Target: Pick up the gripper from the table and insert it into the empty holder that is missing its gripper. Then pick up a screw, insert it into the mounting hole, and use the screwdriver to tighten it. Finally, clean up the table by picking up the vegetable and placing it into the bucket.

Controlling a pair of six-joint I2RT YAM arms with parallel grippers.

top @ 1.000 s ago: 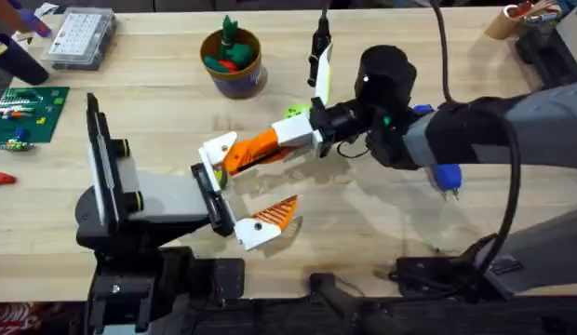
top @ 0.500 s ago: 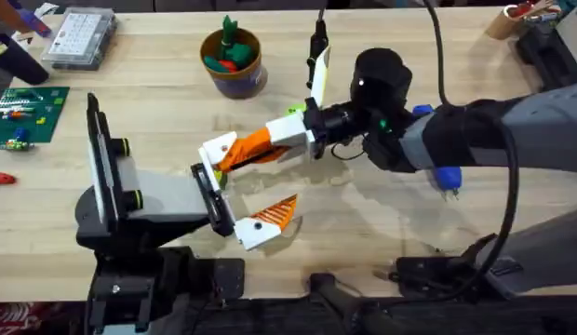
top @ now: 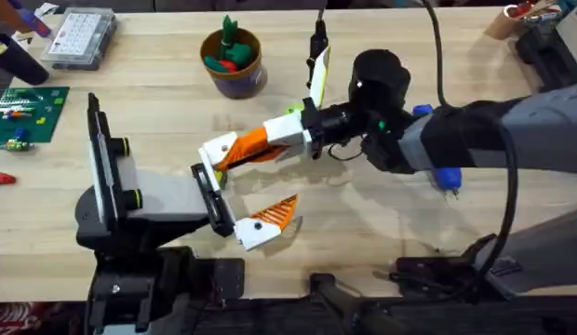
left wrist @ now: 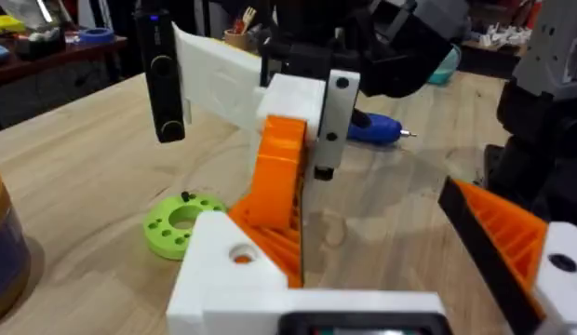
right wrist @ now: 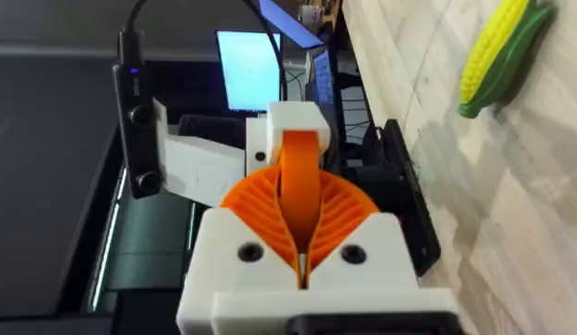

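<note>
Reaching leftward across the table's middle, the right gripper (top: 234, 149) is clamped on the gripper (top: 219, 149), the small orange-and-white finger, whose long axis points left toward the holder (top: 207, 182) at the left arm's wrist. The finger's white base sits at the holder's far end, nearly seated. The left gripper (top: 261, 223) carries just one finger, and is wide open.

The right arm (top: 475, 140) reached across the middle, its gripper (top: 234, 149) apparently clamped on something orange; the left arm (top: 149, 200) lay low, its gripper (top: 247, 200) spread wide
</note>
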